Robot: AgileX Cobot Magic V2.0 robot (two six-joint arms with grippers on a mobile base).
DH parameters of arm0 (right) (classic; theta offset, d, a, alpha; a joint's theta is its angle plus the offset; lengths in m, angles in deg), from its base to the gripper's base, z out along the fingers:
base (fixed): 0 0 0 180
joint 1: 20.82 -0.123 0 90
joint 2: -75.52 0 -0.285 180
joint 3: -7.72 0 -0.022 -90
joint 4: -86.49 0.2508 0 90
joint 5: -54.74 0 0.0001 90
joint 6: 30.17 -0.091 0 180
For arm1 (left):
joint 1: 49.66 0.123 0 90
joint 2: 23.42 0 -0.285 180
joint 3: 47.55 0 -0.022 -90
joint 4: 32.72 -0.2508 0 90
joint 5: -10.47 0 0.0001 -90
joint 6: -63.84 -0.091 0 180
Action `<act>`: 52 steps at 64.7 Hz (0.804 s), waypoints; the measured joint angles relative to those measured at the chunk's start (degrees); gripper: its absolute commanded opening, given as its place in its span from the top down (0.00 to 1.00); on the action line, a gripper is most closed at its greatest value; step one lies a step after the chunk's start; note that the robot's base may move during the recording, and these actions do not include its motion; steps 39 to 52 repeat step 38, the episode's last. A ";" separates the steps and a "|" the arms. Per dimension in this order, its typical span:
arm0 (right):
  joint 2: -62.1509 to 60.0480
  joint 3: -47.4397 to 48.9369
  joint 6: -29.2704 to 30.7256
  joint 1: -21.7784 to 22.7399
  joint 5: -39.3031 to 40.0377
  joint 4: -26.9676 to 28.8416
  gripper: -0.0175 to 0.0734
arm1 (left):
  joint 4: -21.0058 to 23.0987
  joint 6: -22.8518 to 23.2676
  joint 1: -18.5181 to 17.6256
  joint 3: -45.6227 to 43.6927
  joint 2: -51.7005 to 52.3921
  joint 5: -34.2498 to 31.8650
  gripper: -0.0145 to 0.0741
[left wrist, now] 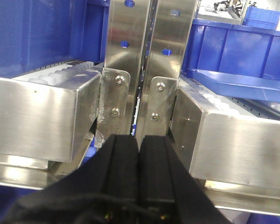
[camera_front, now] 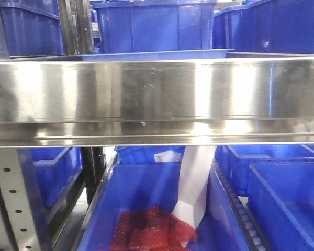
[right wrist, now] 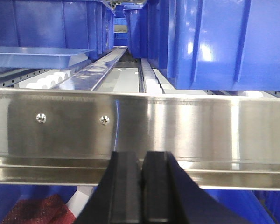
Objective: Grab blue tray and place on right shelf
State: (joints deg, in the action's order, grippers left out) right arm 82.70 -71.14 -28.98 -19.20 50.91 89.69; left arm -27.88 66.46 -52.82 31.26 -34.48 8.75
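The blue tray point(camera_front: 157, 54) lies flat on the steel rack shelf, only its thin rim showing above the broad front rail point(camera_front: 157, 97) in the front view. It also shows in the left wrist view point(left wrist: 242, 79) at the right and in the right wrist view point(right wrist: 37, 57) at the upper left, resting on white rollers. My left gripper point(left wrist: 139, 138) is shut and empty, just in front of the perforated uprights point(left wrist: 149, 51). My right gripper point(right wrist: 143, 155) is shut and empty, close below the shelf's front rail point(right wrist: 177, 126).
Deep dark-blue bins point(camera_front: 152, 23) stand on the shelf behind the tray and show at the top of the right wrist view point(right wrist: 210, 42). Below the rail, a bin point(camera_front: 146, 193) holds a red mesh bag point(camera_front: 152, 230) and a white sheet point(camera_front: 196, 183). More bins point(camera_front: 288, 193) sit at the right.
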 measured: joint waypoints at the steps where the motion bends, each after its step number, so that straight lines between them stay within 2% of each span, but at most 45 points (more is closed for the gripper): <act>1: 0.00 0.00 0.00 0.00 0.00 0.00 0.75 | 0.00 0.00 0.00 0.00 0.00 0.00 0.89; 52: 0.00 0.00 -0.10 0.00 0.00 0.09 0.75 | 0.00 0.00 0.00 0.00 0.00 0.00 0.89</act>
